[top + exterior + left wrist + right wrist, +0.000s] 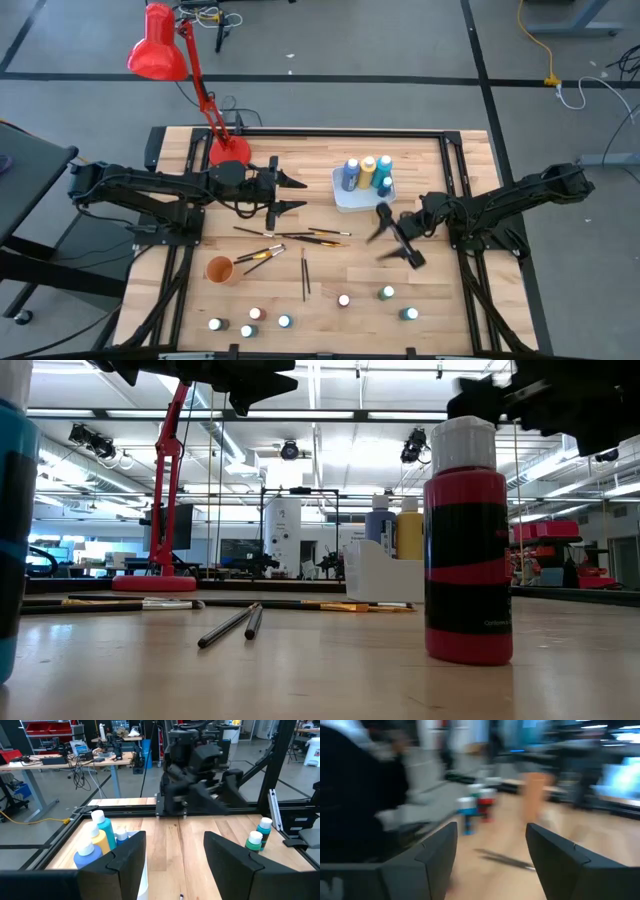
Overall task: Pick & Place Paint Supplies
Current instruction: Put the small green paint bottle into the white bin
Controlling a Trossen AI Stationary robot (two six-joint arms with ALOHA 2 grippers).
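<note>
Counting up, I had four bottles (366, 172) standing in the white tray (342, 199); seven more (344, 300) and the brushes (290, 235) lay loose. My left gripper (292, 194) and right gripper (398, 238) hung spread, empty.

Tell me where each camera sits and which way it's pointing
High: overhead, straight down on table; both arms.
Low: tabletop level, facing red bottle; arms above.
Left wrist: past own open end effector toward white tray.
Right wrist: past own open end effector, blurred.
Shared: tray's bottles in high, low, left wrist.
</note>
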